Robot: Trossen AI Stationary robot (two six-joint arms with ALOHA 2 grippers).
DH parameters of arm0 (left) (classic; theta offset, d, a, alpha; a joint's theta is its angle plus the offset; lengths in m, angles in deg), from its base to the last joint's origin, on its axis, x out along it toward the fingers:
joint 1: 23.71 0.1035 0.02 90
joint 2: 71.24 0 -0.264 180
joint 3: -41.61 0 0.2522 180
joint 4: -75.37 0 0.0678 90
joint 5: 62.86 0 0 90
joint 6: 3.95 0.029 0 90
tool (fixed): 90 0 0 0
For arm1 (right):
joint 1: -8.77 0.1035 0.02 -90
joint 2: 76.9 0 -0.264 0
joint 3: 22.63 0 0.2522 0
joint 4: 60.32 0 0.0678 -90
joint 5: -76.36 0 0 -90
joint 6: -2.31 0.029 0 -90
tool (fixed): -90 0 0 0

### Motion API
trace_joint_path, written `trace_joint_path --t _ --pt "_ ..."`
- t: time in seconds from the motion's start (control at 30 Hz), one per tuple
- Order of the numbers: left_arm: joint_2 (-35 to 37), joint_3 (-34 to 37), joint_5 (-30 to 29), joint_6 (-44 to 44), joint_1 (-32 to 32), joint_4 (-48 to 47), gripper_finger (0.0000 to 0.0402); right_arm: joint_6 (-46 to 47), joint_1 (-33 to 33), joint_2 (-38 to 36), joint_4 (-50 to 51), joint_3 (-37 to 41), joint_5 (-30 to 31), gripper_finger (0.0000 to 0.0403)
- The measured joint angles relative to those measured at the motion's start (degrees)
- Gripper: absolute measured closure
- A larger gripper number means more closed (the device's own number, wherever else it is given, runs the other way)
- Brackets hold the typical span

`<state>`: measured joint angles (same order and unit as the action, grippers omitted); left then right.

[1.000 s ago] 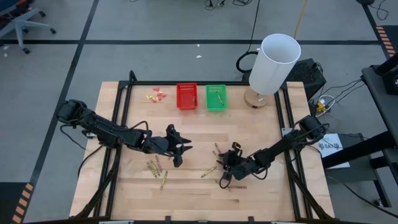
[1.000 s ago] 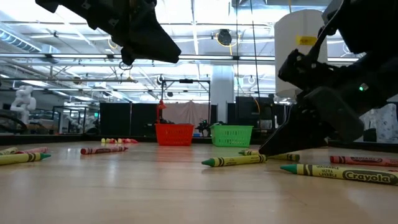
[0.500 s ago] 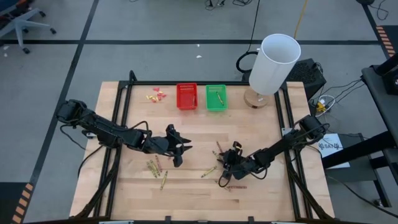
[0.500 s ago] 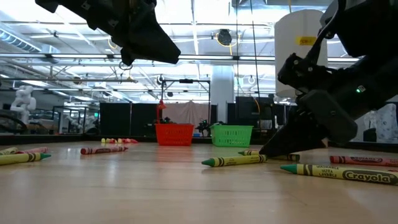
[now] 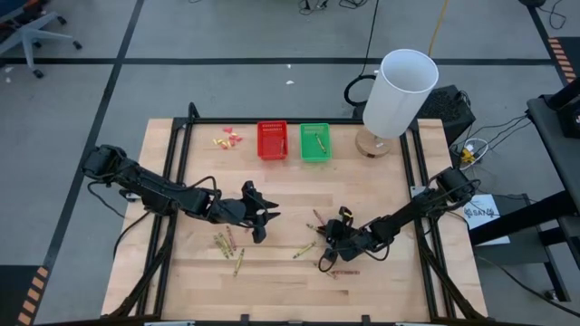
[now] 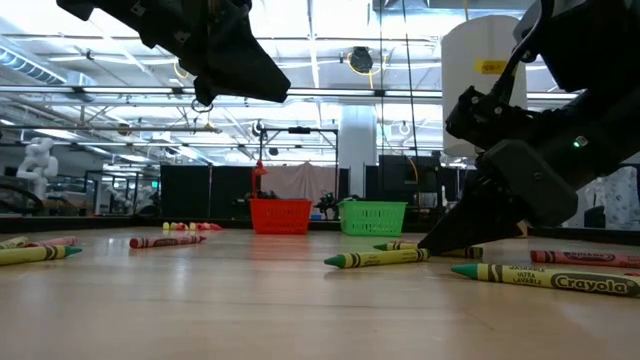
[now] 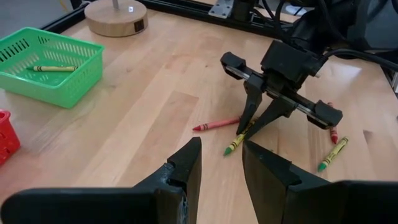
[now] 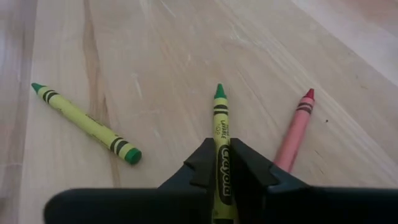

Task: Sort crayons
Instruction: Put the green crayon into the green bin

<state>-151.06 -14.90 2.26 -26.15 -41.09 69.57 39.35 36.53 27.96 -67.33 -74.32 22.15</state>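
Crayon (image 8: 219,134), yellow-green, is lying lengthwise between the right end effector's (image 8: 221,163) fingers, which are pinching it against the worktop (image 5: 390,195); the left end effector (image 7: 219,163) is hovering slightly spread.

high view looks straight down over the table (image 5: 381,181); low view skims its top toward the baskets (image 6: 280,215); wrist views sit close, both catching the same crayons (image 7: 239,142).

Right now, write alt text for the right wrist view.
The right gripper is closed around a yellow-green crayon lying on the wooden table, tip pointing away. A red crayon lies beside it, and another yellow-green crayon lies apart on the other side.
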Motion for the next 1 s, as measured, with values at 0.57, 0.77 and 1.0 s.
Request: trace_joint_path --t 0.57,0.77,1.0 --pt "0.0 0.0 0.04 0.0 0.0 -0.02 0.0285 -5.56 -0.11 -4.03 -1.07 0.19 -1.03 0.0391" --pt "0.0 0.0 0.04 0.0 0.0 -0.11 0.0285 -12.86 -0.83 -10.62 -1.03 0.17 -0.2 0.039" --pt "0.0 0.0 0.06 0.04 0.0 -1.13 0.0285 -26.48 -2.0 -20.47 -0.98 0.16 0.15 0.039"
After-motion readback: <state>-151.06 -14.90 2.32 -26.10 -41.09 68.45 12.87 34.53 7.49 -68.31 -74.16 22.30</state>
